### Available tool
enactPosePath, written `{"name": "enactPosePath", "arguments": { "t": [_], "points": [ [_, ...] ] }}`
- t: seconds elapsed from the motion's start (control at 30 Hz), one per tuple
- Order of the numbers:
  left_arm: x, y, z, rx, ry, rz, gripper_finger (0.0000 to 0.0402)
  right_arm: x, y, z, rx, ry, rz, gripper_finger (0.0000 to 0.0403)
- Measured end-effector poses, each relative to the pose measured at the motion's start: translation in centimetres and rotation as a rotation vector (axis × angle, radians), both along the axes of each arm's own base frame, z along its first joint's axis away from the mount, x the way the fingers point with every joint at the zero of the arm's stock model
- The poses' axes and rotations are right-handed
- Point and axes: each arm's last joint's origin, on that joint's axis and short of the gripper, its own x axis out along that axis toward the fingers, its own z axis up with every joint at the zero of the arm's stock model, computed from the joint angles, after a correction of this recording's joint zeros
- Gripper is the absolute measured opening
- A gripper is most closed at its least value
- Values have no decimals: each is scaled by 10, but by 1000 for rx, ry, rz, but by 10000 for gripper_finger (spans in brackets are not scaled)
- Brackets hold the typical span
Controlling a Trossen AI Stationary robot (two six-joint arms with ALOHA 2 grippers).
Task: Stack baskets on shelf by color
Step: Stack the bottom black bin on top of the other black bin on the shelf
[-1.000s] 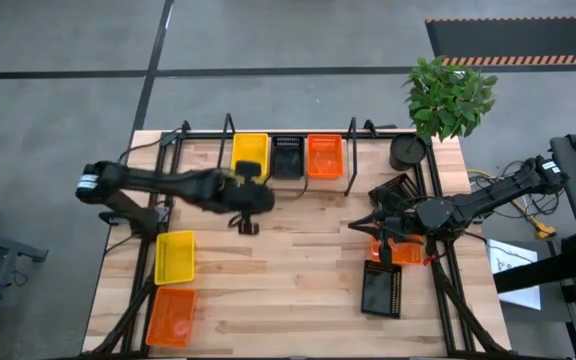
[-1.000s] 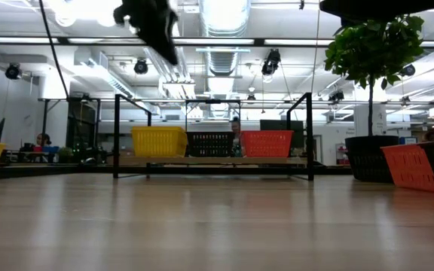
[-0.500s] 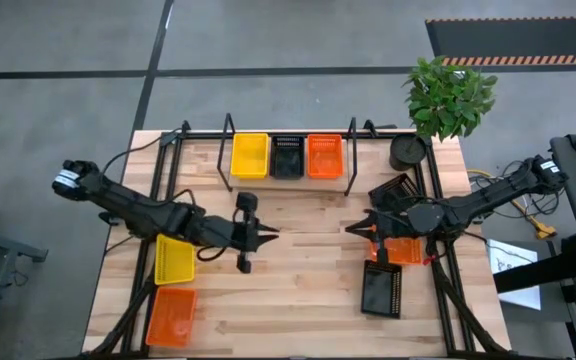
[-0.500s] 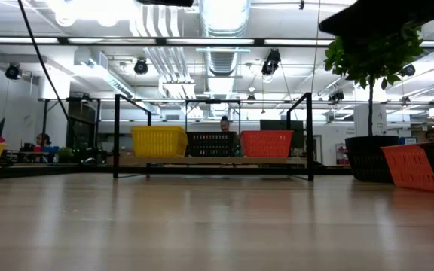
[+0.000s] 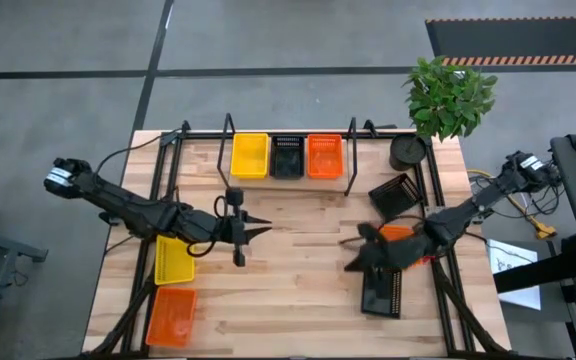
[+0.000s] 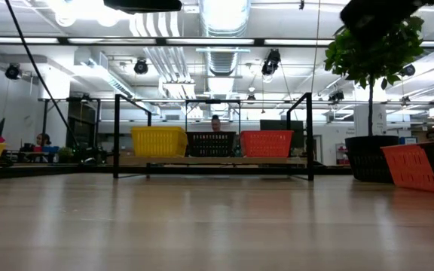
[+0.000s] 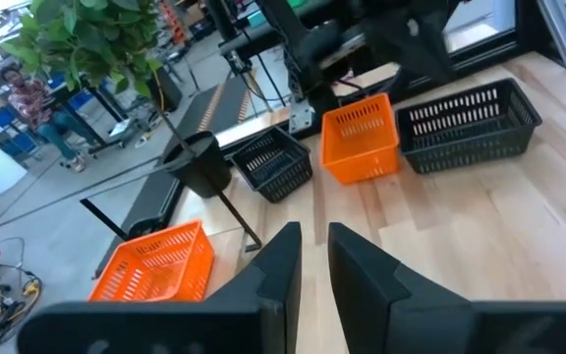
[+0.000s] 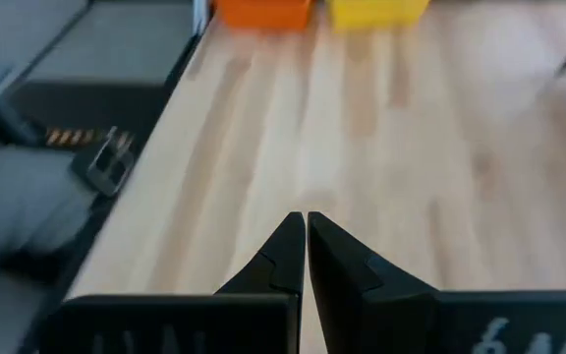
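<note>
Light wood plank bench [image 5: 298,270], carrying:

- Thin black wire-frame shelf [image 5: 351,160] at the far edge, holding three perforated plastic baskets in a row: yellow basket [image 5: 249,156], black basket [image 5: 287,157], orange basket [image 5: 324,156].
- Second yellow perforated basket [image 5: 173,260] near the left edge, with a second orange perforated basket [image 5: 170,316] just beside it toward the near edge.
- On the right side: a tilted black perforated basket [image 5: 395,195], a third orange basket [image 5: 404,246] partly under the right arm, and another black perforated basket [image 5: 380,291] beside it toward the near edge.
- Round dark plant pot [image 5: 407,151] with green leafy plant [image 5: 450,95], far right corner.

Left gripper [image 5: 255,230]: over bare bench at mid-left, beside the loose yellow basket; jaws a narrow gap apart, holding nothing.

Right gripper [image 5: 352,262]: above bare bench just left of the near black basket; jaws together, empty.
</note>
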Motion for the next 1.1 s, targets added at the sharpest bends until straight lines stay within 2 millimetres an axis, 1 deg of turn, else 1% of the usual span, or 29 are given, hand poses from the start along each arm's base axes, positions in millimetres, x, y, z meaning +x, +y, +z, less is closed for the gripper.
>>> {"name": "enactPosePath", "arguments": {
  "t": [0.17,0.3,0.4,0.53,0.73,0.9,1.1],
  "points": [
    [0,0,0,2,2,0,38,-2,36,6,-11,266,-7,9],
    [0,0,0,0,-1,0,38,-8,59,9,-42,487,-86,9],
    [0,0,0,-2,-4,0,38,-15,78,10,-59,594,-149,9],
    [1,0,2,-10,-24,0,38,-21,101,6,-50,659,-192,20],
    [0,0,3,-8,-26,0,38,-21,126,-8,-78,691,-199,72],
    [0,0,3,-8,-26,0,38,-17,134,-25,-127,722,-214,111],
    [0,0,3,-4,-23,-1,38,-13,141,-46,-171,781,-219,140]
  ]
}}
